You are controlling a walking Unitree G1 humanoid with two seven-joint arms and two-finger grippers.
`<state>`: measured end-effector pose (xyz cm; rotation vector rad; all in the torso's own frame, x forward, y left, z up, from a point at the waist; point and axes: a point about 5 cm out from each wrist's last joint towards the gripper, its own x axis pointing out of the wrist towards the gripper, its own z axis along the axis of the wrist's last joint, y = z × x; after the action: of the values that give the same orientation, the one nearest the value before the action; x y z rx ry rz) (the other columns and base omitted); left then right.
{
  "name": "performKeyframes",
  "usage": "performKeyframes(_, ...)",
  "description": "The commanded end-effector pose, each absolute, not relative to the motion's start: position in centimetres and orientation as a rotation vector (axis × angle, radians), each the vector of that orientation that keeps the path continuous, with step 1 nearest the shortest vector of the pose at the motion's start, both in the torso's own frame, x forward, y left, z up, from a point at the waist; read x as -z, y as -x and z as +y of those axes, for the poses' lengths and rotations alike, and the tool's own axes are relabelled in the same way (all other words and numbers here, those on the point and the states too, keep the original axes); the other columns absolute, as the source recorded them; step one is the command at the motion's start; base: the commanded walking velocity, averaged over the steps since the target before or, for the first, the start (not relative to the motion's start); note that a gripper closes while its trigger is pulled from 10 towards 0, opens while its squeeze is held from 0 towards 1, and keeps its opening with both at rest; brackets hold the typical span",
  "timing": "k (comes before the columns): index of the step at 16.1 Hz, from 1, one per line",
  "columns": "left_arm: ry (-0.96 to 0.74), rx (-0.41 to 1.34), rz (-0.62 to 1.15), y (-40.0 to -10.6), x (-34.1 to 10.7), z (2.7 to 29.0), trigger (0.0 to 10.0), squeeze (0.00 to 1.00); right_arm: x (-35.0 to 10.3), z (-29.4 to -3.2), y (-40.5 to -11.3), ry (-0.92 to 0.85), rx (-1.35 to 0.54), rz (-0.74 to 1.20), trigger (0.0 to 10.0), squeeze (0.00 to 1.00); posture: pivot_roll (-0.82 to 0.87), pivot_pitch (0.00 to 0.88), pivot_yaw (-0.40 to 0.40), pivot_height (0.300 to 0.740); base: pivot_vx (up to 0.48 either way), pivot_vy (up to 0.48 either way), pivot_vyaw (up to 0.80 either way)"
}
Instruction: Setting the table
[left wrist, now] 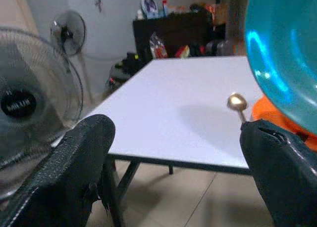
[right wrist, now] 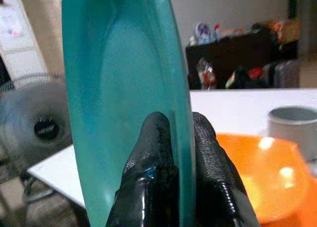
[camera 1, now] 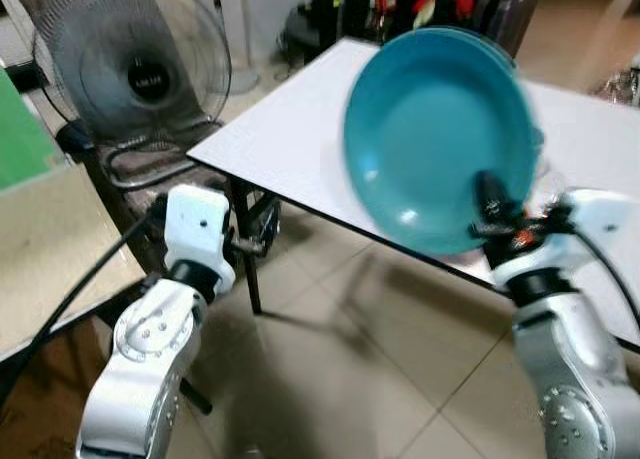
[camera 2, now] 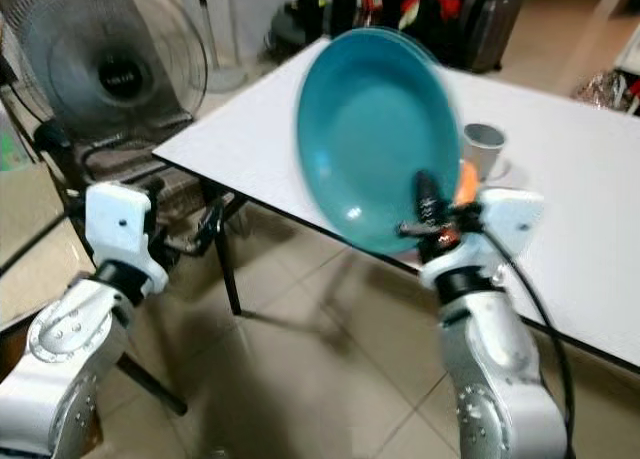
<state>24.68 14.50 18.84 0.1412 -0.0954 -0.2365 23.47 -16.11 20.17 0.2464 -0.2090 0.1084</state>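
Plate-carrying was the step in hand: the right gripper (right wrist: 171, 138) had its fingers clamped on the rim of the teal plate (camera 2: 375, 129), held upright above the tabletop's (camera 1: 290, 129) near edge. Next it probably needed tipping flat and lowering onto bare tabletop, clear of the orange bowl (right wrist: 257, 177) and grey cup (camera 2: 484, 144). The left gripper (left wrist: 173, 172) hung with fingers spread, empty.

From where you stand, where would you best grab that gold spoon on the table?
By its thin handle, I think, coming down from above: the spoon lies flat on the white table, so nothing offers a side grip. The left gripper is open and faces it; the right gripper is busy pinching the teal plate.
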Motion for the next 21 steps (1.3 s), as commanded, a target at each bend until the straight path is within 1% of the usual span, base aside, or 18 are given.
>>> performKeyframes(1, -0.144, 0.224, -0.101, -24.7, -19.0, 14.8, 10.0, 0.00, -21.4, -15.5, -23.3, -0.267, -0.144, -0.273, 10.0, 0.00, -0.02, 0.062, 0.012, 0.740, 0.000, -0.300, 0.00)
performKeyframes(12, -0.131, 0.231, -0.099, -24.9, -18.7, 14.4, 10.0, 0.00, -21.3, -16.9, -23.7, -0.308, -0.054, -0.266, 10.0, 0.00, -0.05, 0.063, 0.018, 0.740, 0.000, -0.300, 0.00)
performKeyframes(19, -0.133, 0.233, -0.098, -25.0, -18.5, 14.3, 10.0, 0.00, -20.4, -17.3, -24.2, -0.323, -0.034, -0.200, 10.0, 0.00, -0.04, 0.058, 0.017, 0.740, 0.000, -0.302, 0.00)
performKeyframes(20, -0.120, 0.239, -0.082, -25.0, -18.3, 14.3, 10.0, 0.00, -20.1, -17.3, -24.2, -0.324, -0.034, -0.177, 10.0, 0.00, -0.05, 0.047, 0.020, 0.740, 0.000, 0.000, 0.00)
performKeyframes(21, -0.109, 0.244, -0.064, -25.1, -18.1, 14.3, 10.0, 0.00, -19.7, -17.3, -24.3, -0.336, -0.025, -0.151, 10.0, 0.00, -0.05, 0.042, 0.022, 0.740, 0.000, 0.480, -0.80)
